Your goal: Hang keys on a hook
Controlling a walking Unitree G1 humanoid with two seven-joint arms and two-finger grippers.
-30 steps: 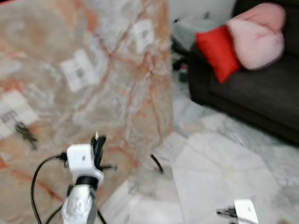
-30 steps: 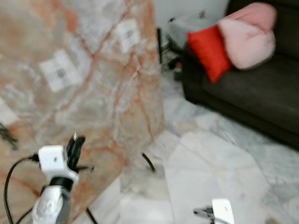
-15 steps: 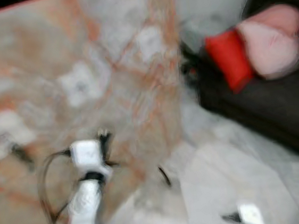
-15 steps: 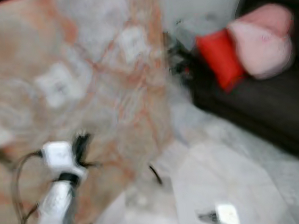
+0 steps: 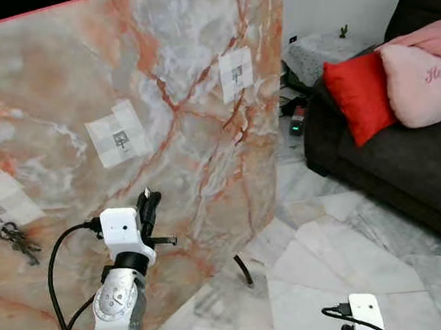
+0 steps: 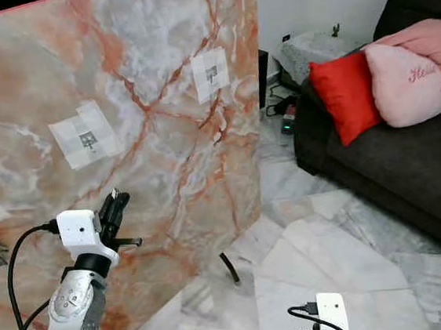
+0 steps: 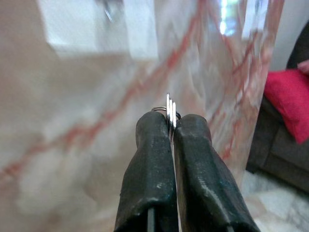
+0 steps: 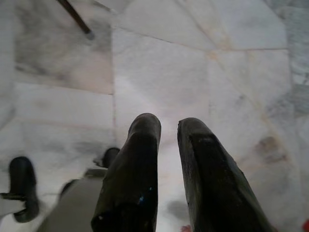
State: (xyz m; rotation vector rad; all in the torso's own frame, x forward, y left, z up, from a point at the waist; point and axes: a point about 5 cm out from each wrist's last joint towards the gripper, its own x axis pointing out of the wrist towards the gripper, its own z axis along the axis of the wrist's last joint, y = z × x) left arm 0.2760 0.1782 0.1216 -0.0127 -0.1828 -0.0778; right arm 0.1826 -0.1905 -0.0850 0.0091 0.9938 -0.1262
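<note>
Two fingers of the left end effector (image 7: 170, 126) pinch keys (image 7: 169, 108) near the marble board (image 5: 180, 82).

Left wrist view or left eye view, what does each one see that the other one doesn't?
Left wrist view: up close, thin keys pinched in the left gripper's shut jaws. Left eye view: another key bunch hanging at the left, two bare hooks higher up, and a pink pillow. Both: the marble board and the red cushion.
</note>
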